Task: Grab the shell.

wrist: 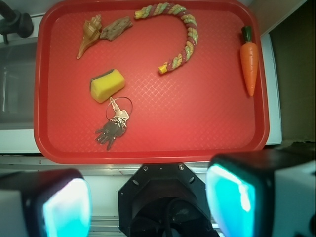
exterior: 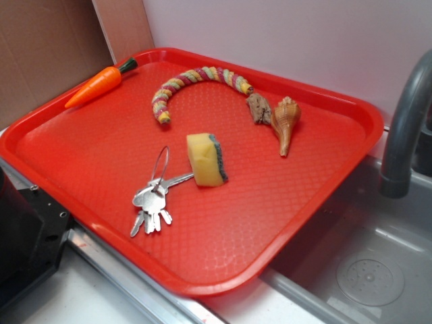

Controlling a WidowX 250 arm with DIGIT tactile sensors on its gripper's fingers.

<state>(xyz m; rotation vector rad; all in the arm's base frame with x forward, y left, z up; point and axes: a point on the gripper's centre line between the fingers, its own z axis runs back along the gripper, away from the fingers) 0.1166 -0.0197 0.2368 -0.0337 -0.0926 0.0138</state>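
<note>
Right now the shell (exterior: 285, 123) lies flat on the red tray (exterior: 223, 250), toward the tray's far right corner in the exterior view, its knobbly wide end pointing away and its thin tip pointing nearer. Just to its left, touching or nearly touching the wide end, sits a dark brown bark chunk (exterior: 258, 108). On the shell's right and near sides the tray floor is bare up to the raised rim, so that side is open. In the wrist view the shell (wrist: 89, 34) shows near the top left corner of the tray.

Nearer the middle lies a yellow sponge (exterior: 207, 159) with a dark scrub layer, well apart from the shell, and a bunch of keys (exterior: 152, 202) on a ring just beside the sponge. A braided rope (exterior: 192, 84) curves along the far side, one end close to the bark chunk. A toy carrot (exterior: 100, 84) rests on the far left rim. Beyond the tray's right edge stand a grey tap (exterior: 405, 128) and a sink basin (exterior: 364, 270).

The gripper (wrist: 148, 202) shows only in the wrist view, off the tray past its near edge, looking down from above. Its fingers (wrist: 66, 207) stand wide apart and hold nothing, touching none of the things.
</note>
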